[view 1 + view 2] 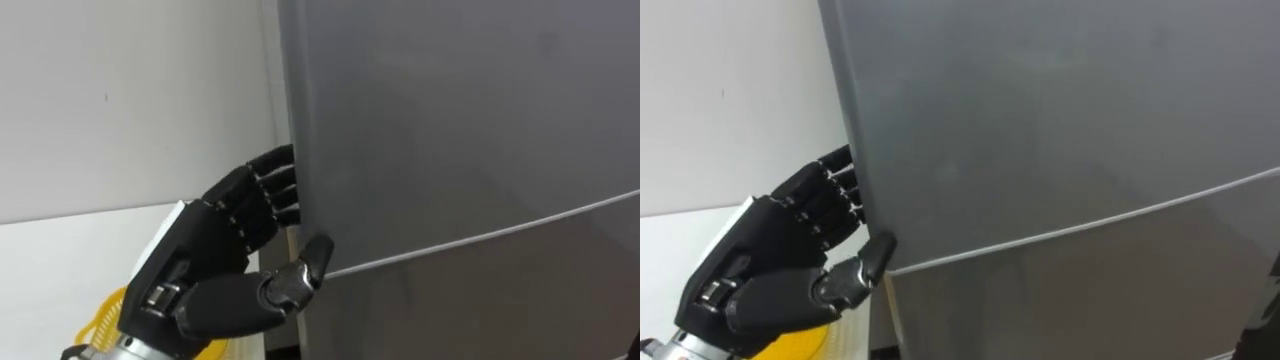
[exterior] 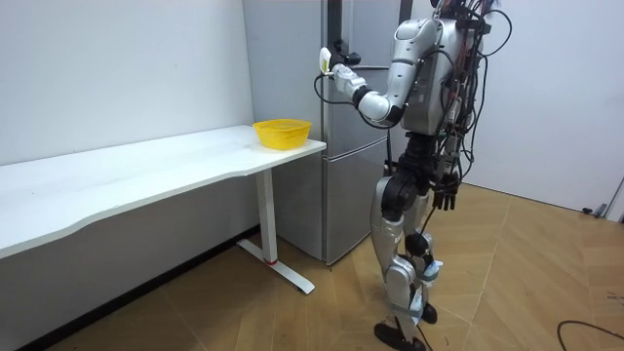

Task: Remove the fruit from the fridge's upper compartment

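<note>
Robot stood close in front of the grey fridge [image 2: 346, 195], at the end of the white bench [image 2: 146, 168], left arm raised to door height. Left hand [image 1: 215, 250] was set on the left edge of the upper door [image 1: 450, 120]: fingers [image 1: 270, 185] curled round that edge with their tips out of sight behind it, thumb [image 1: 312, 258] laid on the front face just above the seam [image 1: 480, 238] where the upper door met the lower door [image 1: 480, 310]. I read this as a hook-and-pinch hold on the door, chosen because no handle showed on the front and the edge is the only purchase. Holding low, near the seam, keeps the arm bent and gives a straight pull. I saw no gap along the door edge, so I judged the compartment shut and the pull not yet begun. Whatever is to be retrieved lay behind that door, hidden from me, on the far side of the panel the hand was clamped to. Right hand [image 2: 447, 200] hung idle by the hip, open. A yellow basket [image 2: 283, 132] sat on the bench end nearest the fridge, just below and to the left of the working hand, probably the drop point.
</note>
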{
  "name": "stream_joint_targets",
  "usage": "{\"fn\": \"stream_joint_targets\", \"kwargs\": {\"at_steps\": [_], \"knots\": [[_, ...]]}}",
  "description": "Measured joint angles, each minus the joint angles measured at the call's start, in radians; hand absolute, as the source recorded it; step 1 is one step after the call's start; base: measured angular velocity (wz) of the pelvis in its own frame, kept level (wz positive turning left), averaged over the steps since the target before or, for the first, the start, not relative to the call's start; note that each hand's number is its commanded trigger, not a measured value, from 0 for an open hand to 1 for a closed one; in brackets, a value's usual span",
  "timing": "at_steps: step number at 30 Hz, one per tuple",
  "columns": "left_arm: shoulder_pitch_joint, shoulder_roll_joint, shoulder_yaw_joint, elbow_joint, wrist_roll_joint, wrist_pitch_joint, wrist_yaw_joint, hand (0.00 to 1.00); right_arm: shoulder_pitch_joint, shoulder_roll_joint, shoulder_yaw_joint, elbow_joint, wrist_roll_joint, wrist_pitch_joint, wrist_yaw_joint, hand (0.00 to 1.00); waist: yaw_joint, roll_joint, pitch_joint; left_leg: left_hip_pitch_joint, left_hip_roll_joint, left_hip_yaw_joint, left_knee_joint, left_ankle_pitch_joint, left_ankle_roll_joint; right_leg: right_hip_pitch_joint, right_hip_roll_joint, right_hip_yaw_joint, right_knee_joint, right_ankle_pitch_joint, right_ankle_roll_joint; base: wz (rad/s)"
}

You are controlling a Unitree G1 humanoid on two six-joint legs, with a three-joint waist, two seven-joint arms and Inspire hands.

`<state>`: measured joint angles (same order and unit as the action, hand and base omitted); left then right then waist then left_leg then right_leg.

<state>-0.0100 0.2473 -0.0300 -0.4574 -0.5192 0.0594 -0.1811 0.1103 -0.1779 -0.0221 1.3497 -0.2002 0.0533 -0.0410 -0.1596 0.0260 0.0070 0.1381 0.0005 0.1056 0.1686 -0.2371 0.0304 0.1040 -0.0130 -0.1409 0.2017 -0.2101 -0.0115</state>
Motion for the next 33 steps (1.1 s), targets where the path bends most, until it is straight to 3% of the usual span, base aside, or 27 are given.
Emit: {"fn": "stream_joint_targets", "kwargs": {"at_steps": [2, 3, 5, 6, 18, 24, 33], "knots": [[0.0, 0.002, 0.002, -0.001, 0.0, -0.002, -0.005, 0.87, -0.006, 0.0, 0.0, 0.0, -0.003, 0.0, 0.0, 0.0, 0.003, 0.002, -0.0006, -0.001, 0.0, 0.0, 0.0, 0.0, 0.0, -0.001, 0.0, 0.0, 0.0, 0.0, 0.0, 0.0], [0.0, 0.002, 0.003, -0.001, 0.001, -0.001, -0.004, 0.78, -0.011, 0.0, 0.0, 0.002, -0.004, 0.001, 0.0, 0.0, 0.003, 0.003, -0.0005, -0.001, 0.0, 0.0, 0.0, 0.0, 0.0, -0.002, 0.0, 0.0, 0.0, 0.0, 0.0, 0.0], [0.0, 0.002, 0.009, -0.001, 0.001, -0.001, 0.001, 0.39, -0.008, -0.001, 0.0, 0.005, -0.004, 0.0, 0.0, 0.0, 0.003, 0.002, -0.0003, -0.004, 0.0, 0.0, 0.001, 0.0, 0.0, -0.004, 0.001, -0.002, 0.001, 0.0, 0.0, 0.02], [0.0, 0.001, 0.013, -0.001, 0.001, -0.001, 0.004, 0.0, -0.008, -0.003, 0.0, 0.005, -0.002, 0.0, 0.0, 0.0, 0.003, 0.003, -0.0004, -0.004, 0.0, 0.0, 0.001, 0.0, 0.0, -0.003, 0.0, -0.002, 0.001, 0.0, 0.0, 0.03], [-0.024, 0.011, 0.002, -0.014, -0.023, -0.001, -0.034, 0.0, -0.012, -0.017, 0.001, -0.002, -0.005, 0.002, -0.001, 0.0, 0.001, 0.003, -0.0007, 0.007, 0.0, 0.0, 0.002, 0.0, 0.0, 0.003, 0.0, 0.001, 0.001, 0.001, 0.0, 0.0], [-0.033, 0.013, -0.045, -0.014, -0.109, -0.001, -0.109, 0.0, -0.012, -0.017, 0.001, -0.011, -0.043, 0.002, 0.0, 0.0, 0.001, 0.002, 0.0, 0.007, -0.001, 0.0, 0.001, 0.0, 0.0, 0.002, -0.002, 0.001, 0.001, 0.002, 0.002, 0.0], [-0.069, 0.02, -0.115, -0.014, -0.155, -0.001, -0.222, 0.0, -0.012, -0.017, 0.002, -0.013, -0.046, 0.001, 0.001, 0.0, -0.002, -0.002, 0.0032, 0.004, 0.0, 0.007, 0.002, 0.0, 0.0, 0.002, -0.003, 0.009, 0.0, 0.001, 0.002, -0.01]]}}
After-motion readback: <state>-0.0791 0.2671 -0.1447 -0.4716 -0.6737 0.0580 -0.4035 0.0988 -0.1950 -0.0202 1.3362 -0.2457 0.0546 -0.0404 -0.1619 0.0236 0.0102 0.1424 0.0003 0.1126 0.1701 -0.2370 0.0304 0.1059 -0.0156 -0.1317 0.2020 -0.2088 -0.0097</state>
